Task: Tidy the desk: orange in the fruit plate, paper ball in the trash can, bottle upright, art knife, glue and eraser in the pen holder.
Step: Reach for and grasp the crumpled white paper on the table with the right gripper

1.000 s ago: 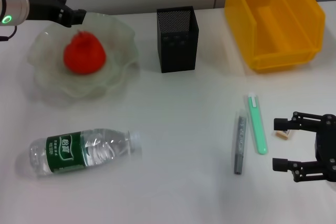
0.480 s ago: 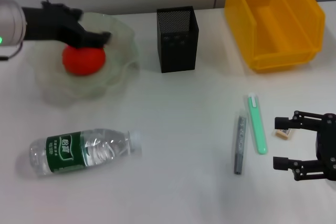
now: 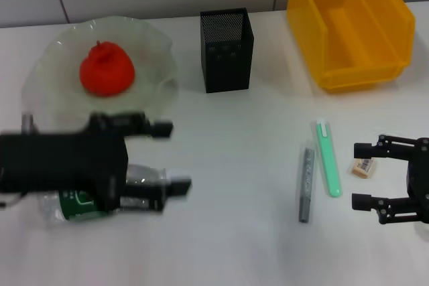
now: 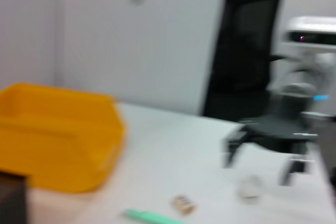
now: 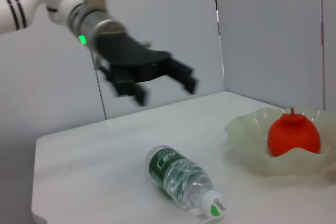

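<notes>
Nearest you, toward the table's front left, the left gripper (image 3: 171,155) hung spread wide and empty above the bottle (image 3: 100,195), which lay on its side beneath the arm, cap pointing toward the table's middle; by the look of it that was the job in hand, and the bottle sat under the wrist rather than between the fingers, so you had yet to line up on it; by the right edge the right gripper (image 3: 365,173) waited with its fingers apart, holding nothing, the eraser (image 3: 362,167) lying just beside them, more or less in the gap; next to it lay a pale green pen-like tool (image 3: 328,159) and a grey stick (image 3: 305,182), all three outside the pen holder (image 3: 226,49) farther back; the orange (image 3: 106,69) rested in the fruit plate (image 3: 155,41) at the back left, so that part looked done; the trash can (image 3: 348,21) stood at the back right, and a small pale lump, perhaps the paper ball (image 4: 250,186), showed near the right gripper in the left wrist view, not binned.
</notes>
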You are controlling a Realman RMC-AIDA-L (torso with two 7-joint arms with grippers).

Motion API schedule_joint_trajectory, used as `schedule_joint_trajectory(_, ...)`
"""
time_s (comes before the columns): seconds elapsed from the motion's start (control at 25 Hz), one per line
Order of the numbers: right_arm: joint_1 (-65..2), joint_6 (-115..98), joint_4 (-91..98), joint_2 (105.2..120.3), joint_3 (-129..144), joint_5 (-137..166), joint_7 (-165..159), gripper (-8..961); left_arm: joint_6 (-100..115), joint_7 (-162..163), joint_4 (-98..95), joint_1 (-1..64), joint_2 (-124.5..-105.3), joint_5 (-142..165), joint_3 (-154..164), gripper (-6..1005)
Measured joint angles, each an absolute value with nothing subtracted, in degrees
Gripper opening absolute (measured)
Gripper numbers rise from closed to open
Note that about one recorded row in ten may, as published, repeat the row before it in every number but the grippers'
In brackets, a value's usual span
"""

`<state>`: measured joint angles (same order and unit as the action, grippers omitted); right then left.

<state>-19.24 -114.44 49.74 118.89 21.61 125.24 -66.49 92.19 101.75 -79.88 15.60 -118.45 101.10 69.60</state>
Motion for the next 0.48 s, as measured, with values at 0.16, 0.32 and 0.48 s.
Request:
schedule_joint_trajectory(0.16,-19.6,-114.9,50.9,118.87,21.6,125.2,-68.1,840,95.9,96.0,-79.8,10.7,-118.60,96.6,72.4,846)
schedule_joint_trajectory(0.32,-19.6,-116.0,54.5,119.03,21.6,124.7,-70.4,840,93.3,89.4,-78.7,3.9,-118.72,96.1,80.6,845)
schedule_joint_trajectory(0.48,-19.7,-116.9,58.1,119.06,21.7,124.5,-73.2,839,91.8,88.7,-76.8,3.3,-118.62,96.1,81.8,844)
